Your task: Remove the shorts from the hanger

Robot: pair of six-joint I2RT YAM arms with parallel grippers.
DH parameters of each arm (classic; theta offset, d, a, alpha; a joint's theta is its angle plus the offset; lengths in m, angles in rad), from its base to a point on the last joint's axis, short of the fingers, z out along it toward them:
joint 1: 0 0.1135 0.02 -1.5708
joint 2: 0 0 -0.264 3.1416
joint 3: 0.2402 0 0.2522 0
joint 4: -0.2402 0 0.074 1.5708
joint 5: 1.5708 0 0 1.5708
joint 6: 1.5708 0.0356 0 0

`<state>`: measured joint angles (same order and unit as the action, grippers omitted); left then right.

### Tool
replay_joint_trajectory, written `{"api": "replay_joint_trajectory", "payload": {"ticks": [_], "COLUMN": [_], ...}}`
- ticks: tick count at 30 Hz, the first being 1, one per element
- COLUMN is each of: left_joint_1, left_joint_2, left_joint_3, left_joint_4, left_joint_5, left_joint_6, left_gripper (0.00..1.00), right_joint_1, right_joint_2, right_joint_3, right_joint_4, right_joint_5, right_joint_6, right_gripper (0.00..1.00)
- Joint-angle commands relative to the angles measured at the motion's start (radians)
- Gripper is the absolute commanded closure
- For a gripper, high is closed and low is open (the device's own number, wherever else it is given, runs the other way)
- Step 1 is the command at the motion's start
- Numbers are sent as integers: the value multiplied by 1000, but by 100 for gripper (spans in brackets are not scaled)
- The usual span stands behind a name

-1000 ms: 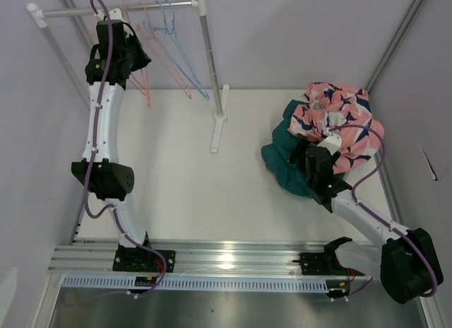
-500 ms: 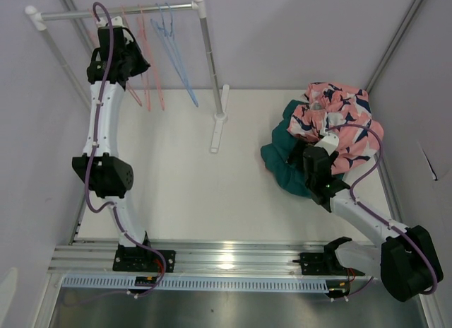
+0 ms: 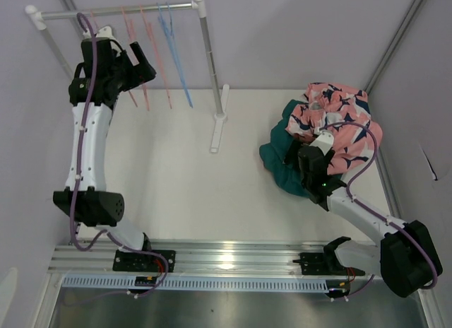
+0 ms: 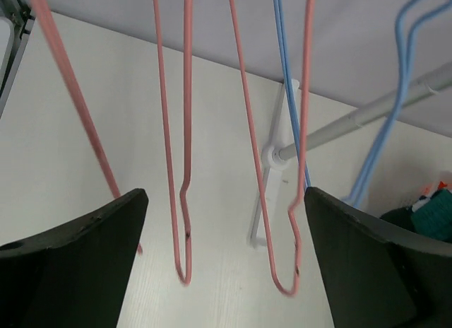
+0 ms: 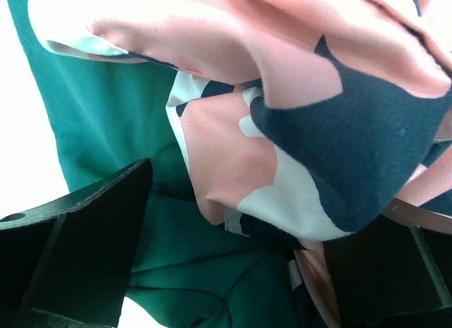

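The shorts lie in a heap at the table's right: a pink pair with navy-and-white print point(image 3: 339, 123) point(image 5: 282, 95) on top of a teal pair point(image 3: 277, 162) point(image 5: 106, 130). My right gripper point(image 3: 308, 157) point(image 5: 233, 250) is open and pressed low into this heap, cloth lying between its fingers point(image 5: 70, 250). Bare pink hangers point(image 3: 147, 38) point(image 4: 185, 165) and blue hangers point(image 3: 175, 49) point(image 4: 286, 88) hang from the rail point(image 3: 116, 11). My left gripper point(image 3: 139, 65) point(image 4: 226, 271) is open just in front of the pink hangers, holding nothing.
The rack's right post point(image 3: 208, 59) stands on a white foot point(image 3: 217, 126) point(image 4: 272, 158) at mid-table. A slanted post point(image 3: 53, 42) carries the rail's left end. Grey walls close in the back and sides. A metal rail point(image 3: 226, 261) runs along the near edge.
My left gripper has opened and let go of a pink hanger; its arm swung left. The hangers have swung back and hang straighter. My right gripper has edged slightly left on the pile.
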<state>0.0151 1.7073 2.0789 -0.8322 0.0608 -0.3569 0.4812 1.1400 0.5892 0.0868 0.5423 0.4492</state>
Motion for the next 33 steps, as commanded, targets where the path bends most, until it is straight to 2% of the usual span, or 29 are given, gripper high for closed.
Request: {"api": "replay_joint_trajectory", "payload": {"ticks": [1, 2, 4, 5, 7, 8, 10, 11, 13, 14, 16, 17, 18, 19, 20, 21, 22, 24, 25, 26, 29, 30, 33], "left_joint_1": [-15, -35, -38, -40, -40, -40, -40, -40, -40, -40, -40, -40, -41, -40, -40, -40, -40, -40, -40, -43, -47, -47, -47], "left_joint_2": [-211, -250, -329, -419, -519, -625, -736, -843, -940, -1019, -1084, -1110, -1152, -1170, -1186, -1207, -1213, -1221, -1230, -1239, -1293, -1305, -1356], "left_joint_3": [-78, -154, -212, -308, -386, -513, -607, -749, -837, -946, -1003, -1069, -1086, -1103, -1141, -1152, -1158, -1168, -1168, -1174, -1223, -1235, -1264], "left_joint_4": [10, 25, 44, 67, 114, 134, 197, 215, 254, 257, 255, 252, 248, 243, 239, 236, 220, 196, 182, 176, 191, 200, 206], "left_joint_5": [22, 36, 54, 63, 100, 106, 111, 109, 82, 70, 50, 56, 62, 71, 71, 71, 71, 56, 56, 39, 19, 8, -32], "left_joint_6": [7, 7, 12, 13, 30, 36, 41, 45, 52, 59, 61, 59, 61, 64, 62, 67, 73, 87, 93, 93, 79, 75, 55], "left_gripper": [1, 1, 1, 1, 1, 1, 1, 1, 1, 1, 1, 1, 1, 1, 1, 1, 1, 1, 1, 1, 1, 1, 1], "right_joint_1": [26, 31, 59, 71, 115, 132, 190, 209, 250, 307, 362, 428, 465, 509, 604, 649, 684, 703, 694, 688, 724, 787, 862], "right_joint_2": [23, 20, 7, -15, -49, -84, -112, -132, -141, -143, -138, -134, -117, -106, -92, -76, -25, 58, 151, 185, 216, 208, 158], "right_joint_3": [50, 58, 80, 102, 133, 170, 219, 278, 346, 380, 481, 515, 578, 610, 641, 673, 758, 889, 1020, 1059, 1054, 1042, 997], "right_joint_4": [-16, -28, -56, -83, -160, -176, -237, -257, -303, -306, -283, -266, -245, -211, -200, -194, -247, -394, -567, -620, -604, -534, -434], "right_joint_5": [13, 18, 28, 36, 36, 42, 45, 32, 2, -14, -118, -167, -248, -260, -239, -196, -30, 179, 352, 398, 334, 308, 173], "right_joint_6": [-3, -12, -17, -15, -14, -12, -3, -1, -27, -46, -121, -151, -185, -270, -315, -366, -413, -416, -384, -351, -409, -417, -443], "right_gripper": [0, 1, 1, 1, 1, 1, 1, 1, 1, 1, 1, 1, 1, 1, 1, 1, 1, 1, 0, 1, 0, 1, 1]}}
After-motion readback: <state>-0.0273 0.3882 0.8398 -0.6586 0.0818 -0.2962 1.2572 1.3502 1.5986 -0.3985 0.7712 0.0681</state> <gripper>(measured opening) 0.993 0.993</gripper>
